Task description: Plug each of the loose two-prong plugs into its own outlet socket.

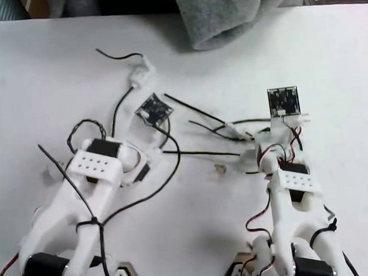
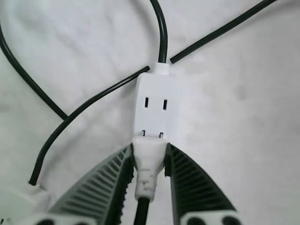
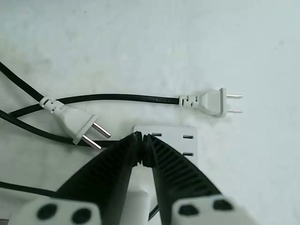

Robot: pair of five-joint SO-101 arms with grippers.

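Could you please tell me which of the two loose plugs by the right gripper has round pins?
The angled plug whose pins point at the right gripper; the other plug has flat blades.

The high camera looked down from the arms' side of the table (image 1: 43, 78) toward its far edge, far enough off to take in both arms and the cords. The left wrist camera sat just behind the left gripper (image 2: 149, 147), facing down along its fingers at very close range onto a white plug (image 2: 149, 164) and a socket block (image 2: 157, 105). The right wrist camera looked likewise past the right gripper (image 3: 142, 138) onto a second socket block (image 3: 180, 140), a flat-pin plug (image 3: 211, 102) and a round-pin plug (image 3: 77, 124), a patch the high view shared ahead of the right arm.
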